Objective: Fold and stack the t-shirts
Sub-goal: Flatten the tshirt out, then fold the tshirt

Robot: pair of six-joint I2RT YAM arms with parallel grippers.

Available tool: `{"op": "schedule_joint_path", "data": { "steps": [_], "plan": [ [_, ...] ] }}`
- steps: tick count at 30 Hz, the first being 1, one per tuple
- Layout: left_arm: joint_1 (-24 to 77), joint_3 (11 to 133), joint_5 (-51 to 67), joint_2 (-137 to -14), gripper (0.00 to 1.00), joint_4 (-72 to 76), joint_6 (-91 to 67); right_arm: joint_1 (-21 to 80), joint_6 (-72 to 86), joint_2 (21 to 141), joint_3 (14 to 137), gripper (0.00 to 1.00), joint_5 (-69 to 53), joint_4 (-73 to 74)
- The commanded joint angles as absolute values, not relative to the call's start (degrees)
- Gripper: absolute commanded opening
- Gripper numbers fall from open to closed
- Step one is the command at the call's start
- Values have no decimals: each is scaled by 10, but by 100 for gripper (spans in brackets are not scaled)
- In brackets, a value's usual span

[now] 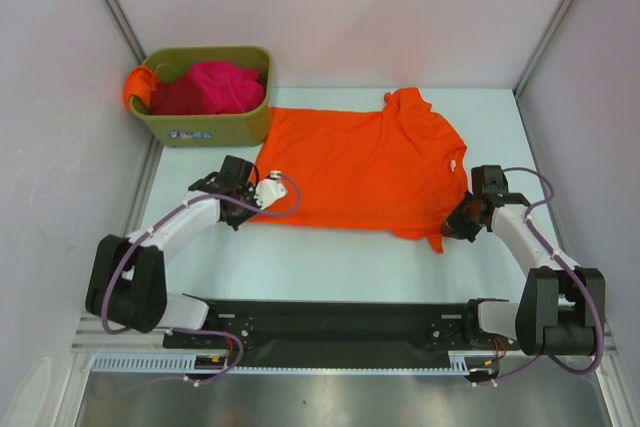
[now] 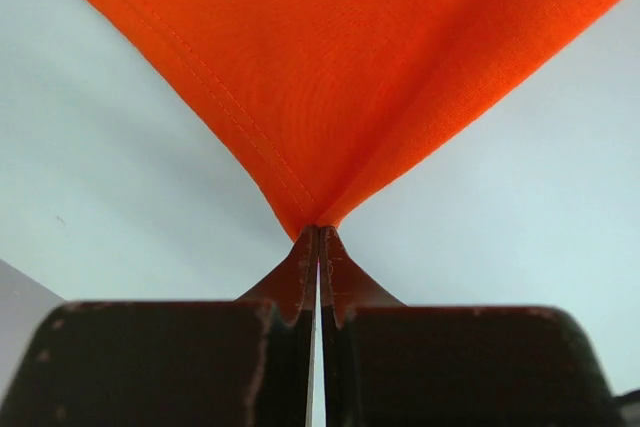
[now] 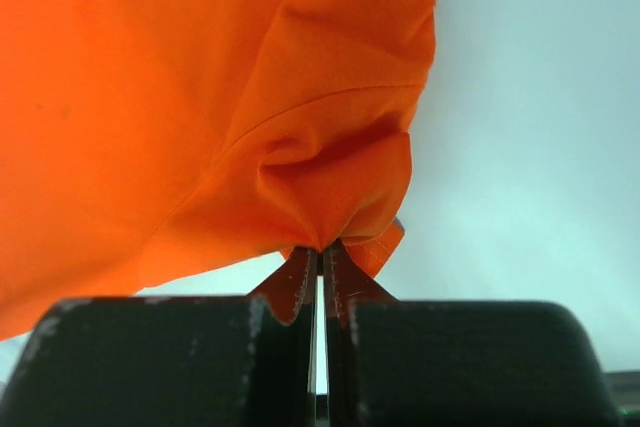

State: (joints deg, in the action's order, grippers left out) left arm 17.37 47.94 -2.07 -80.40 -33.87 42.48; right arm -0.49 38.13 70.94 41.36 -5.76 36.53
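A bright orange t-shirt (image 1: 360, 162) lies spread flat on the white table, collar to the right. My left gripper (image 1: 254, 209) is shut on its near left hem corner; in the left wrist view the cloth (image 2: 340, 77) fans out from the closed gripper (image 2: 318, 232). My right gripper (image 1: 458, 227) is shut on the shirt's near right sleeve; in the right wrist view the bunched cloth (image 3: 230, 127) rises from the closed gripper (image 3: 320, 247). A magenta-pink shirt (image 1: 225, 85), a dark red one (image 1: 178, 99) and an orange one (image 1: 138, 87) sit in the bin.
The olive-green plastic bin (image 1: 215, 129) stands at the back left, close to the shirt's far left corner. White walls close in the table (image 1: 330, 257) on both sides and at the back. A black rail (image 1: 340, 322) runs along the near edge.
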Motion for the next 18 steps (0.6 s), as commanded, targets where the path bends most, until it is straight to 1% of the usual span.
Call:
{"op": "schedule_joint_path", "data": {
  "steps": [1, 8, 10, 13, 15, 17, 18],
  "plan": [
    [172, 461, -21, -746, 0, -373, 448, -4, 393, 688, 425, 0, -52, 426],
    [171, 446, -4, -745, 0, -385, 432, -4, 385, 651, 420, 0, -65, 493],
    [171, 446, 16, -750, 0, -386, 421, -4, 381, 650, 419, 0, -74, 502],
    [168, 465, 23, -751, 0, -381, 411, -3, 350, 653, 455, 0, -51, 506],
    [167, 496, 15, -760, 0, -351, 391, -6, 326, 675, 486, 0, -46, 481],
    [167, 538, 2, -792, 0, -330, 372, -11, 300, 704, 505, 0, -67, 436],
    [167, 553, -16, -807, 0, -316, 367, -11, 292, 745, 525, 0, -69, 424]
  ]
}}
